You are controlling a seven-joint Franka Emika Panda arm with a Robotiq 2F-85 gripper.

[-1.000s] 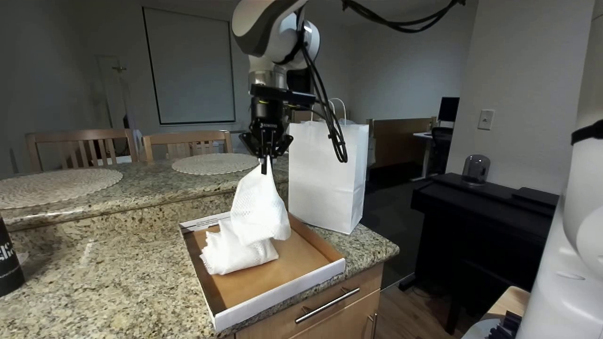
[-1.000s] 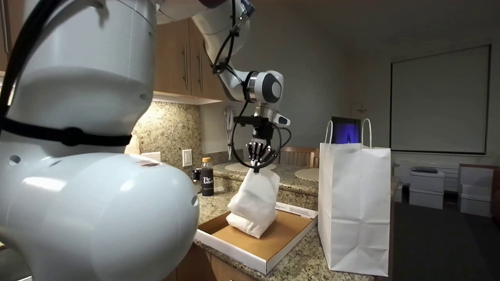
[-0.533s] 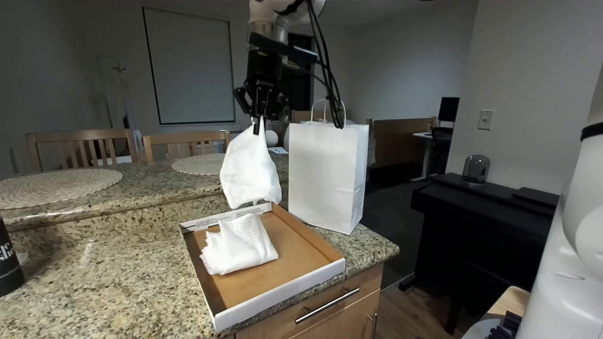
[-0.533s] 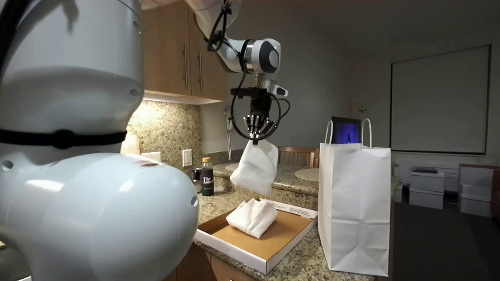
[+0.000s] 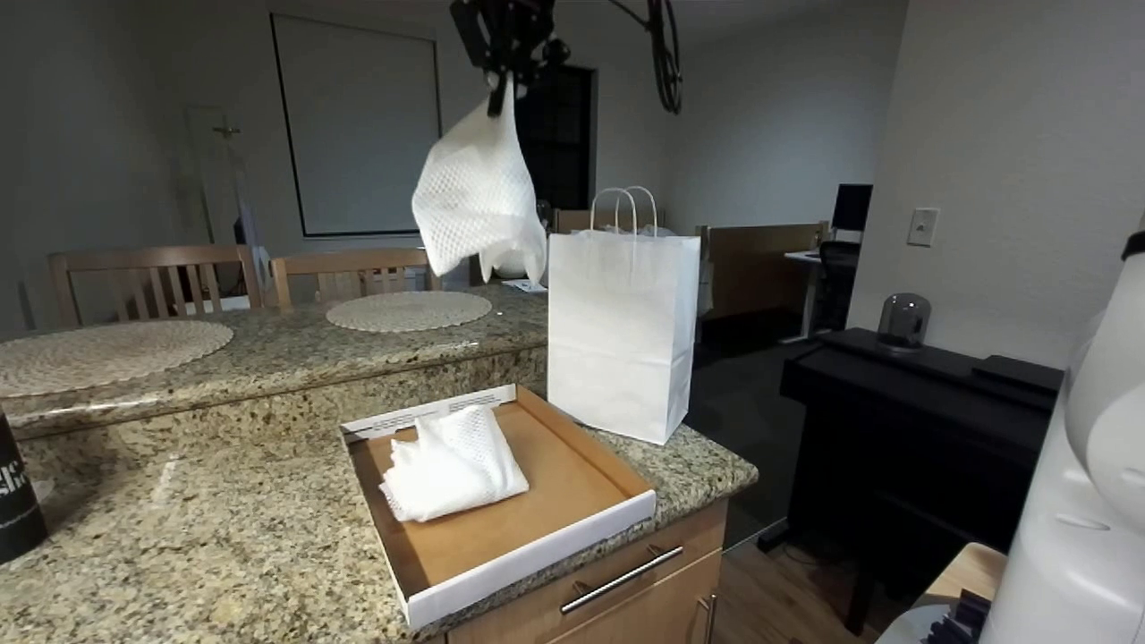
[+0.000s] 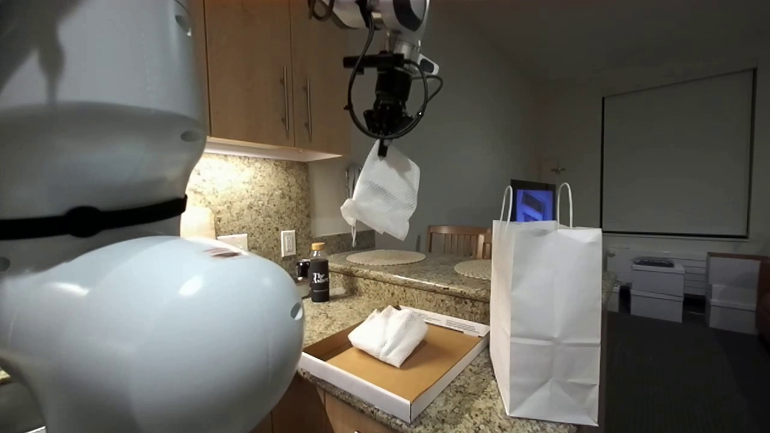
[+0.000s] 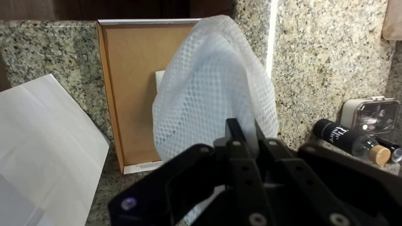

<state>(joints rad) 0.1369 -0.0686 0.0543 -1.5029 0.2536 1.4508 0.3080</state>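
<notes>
Currently the fingers [image 7: 235,130] are clenched on the top of a white mesh cloth [image 6: 388,189], which hangs from them well above the table [image 5: 224,537]; in the wrist view it hides much of a shallow cardboard box [image 5: 559,501]. Inside that box lies a second white cloth [image 5: 461,470], bunched up and well apart from the hanging one. Just beside the box, a white paper bag [image 6: 553,325] stands upright on the table, while a tan-capped dark bottle [image 6: 319,279] stands farther off.
</notes>
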